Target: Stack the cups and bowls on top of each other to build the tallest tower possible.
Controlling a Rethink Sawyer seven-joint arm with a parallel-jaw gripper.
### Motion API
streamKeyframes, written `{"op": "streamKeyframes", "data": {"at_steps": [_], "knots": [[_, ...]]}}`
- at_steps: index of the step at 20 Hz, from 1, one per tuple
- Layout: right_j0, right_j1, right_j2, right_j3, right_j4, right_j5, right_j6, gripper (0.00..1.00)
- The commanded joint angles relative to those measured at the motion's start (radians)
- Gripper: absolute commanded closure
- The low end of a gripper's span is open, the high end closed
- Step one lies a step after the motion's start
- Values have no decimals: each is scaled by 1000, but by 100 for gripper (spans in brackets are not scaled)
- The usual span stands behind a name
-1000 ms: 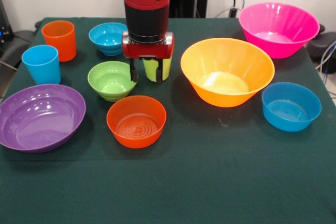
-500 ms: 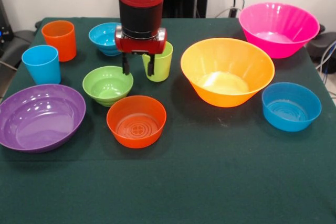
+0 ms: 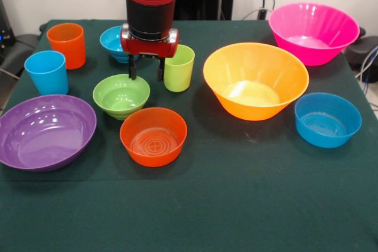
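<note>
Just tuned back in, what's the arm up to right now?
The gripper is open and empty, hanging just above the small green bowl's far rim, with the lime cup standing upright beside it on the table. Nothing is stacked yet: the orange cup, blue cup and all the bowls sit apart on the cloth. A grab at the green bowl looks likely next.
</note>
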Motion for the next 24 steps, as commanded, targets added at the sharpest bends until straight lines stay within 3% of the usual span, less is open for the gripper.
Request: {"op": "streamKeyframes", "data": {"at_steps": [1,9,16,24], "knots": [[34,29,44,-36,15,30,123,0],[-12,33,118,-9,19,-98,121,0],[0,11,113,-9,-21,-177,112,0],[43,25,44,-51,-18,-47,83,0]]}}
